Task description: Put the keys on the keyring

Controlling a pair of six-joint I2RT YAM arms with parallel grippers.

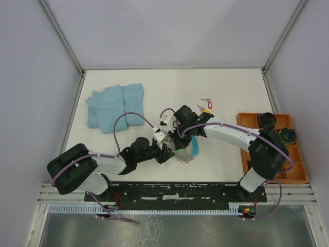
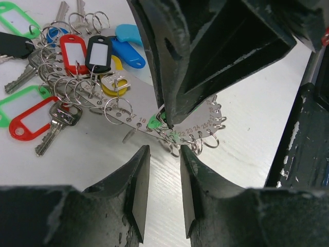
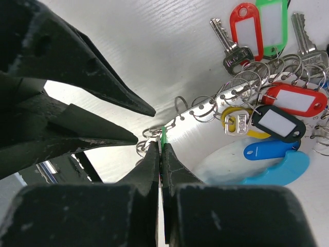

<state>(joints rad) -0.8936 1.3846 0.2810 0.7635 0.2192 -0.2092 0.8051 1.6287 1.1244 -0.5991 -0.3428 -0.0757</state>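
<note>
The keyring is a silver numbered plate (image 2: 146, 105) edged with small split rings, and several tagged keys (image 2: 61, 116) hang on it. My right gripper (image 3: 160, 146) is shut on the green tag (image 3: 163, 135) of a key and holds it at the plate's rim among the rings. My left gripper (image 2: 164, 157) is open and empty, its jaws just short of the rim rings, facing the right fingers (image 2: 180, 98). In the top view both grippers meet over the plate (image 1: 184, 156). Two loose keys, red-tagged (image 1: 207, 101) and yellow-tagged (image 1: 205, 109), lie farther back.
A blue cloth (image 1: 114, 106) lies at the back left. An orange compartment tray (image 1: 288, 149) stands at the right edge. A blue handle (image 1: 195, 147) juts from the keyring. The frame rails run along the near edge.
</note>
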